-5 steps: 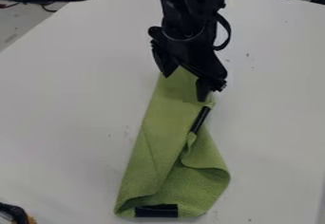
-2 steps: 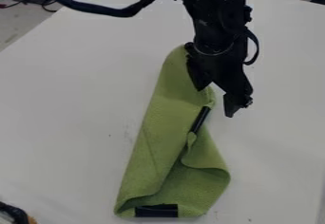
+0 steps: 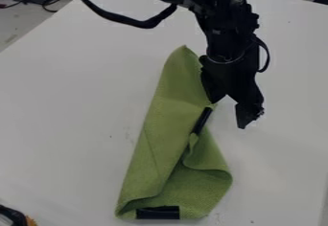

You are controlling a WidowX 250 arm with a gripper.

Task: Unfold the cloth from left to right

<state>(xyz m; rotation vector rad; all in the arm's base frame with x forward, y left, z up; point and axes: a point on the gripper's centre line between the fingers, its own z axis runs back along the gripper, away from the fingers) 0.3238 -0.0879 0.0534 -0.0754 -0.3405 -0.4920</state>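
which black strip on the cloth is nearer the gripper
The upper, slanting strip; the lower strip lies nearly level, farther from the gripper.

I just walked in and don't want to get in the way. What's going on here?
A black robot arm has its gripper open at the upper right edge of a green cloth on a white table, not visibly gripping it. The cloth lies folded over itself, not yet unfolded. The job is to unfold it from left to right.

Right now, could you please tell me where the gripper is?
In the camera view, the gripper hangs right of centre, at the upper right edge of the green cloth, near the upper black strip.
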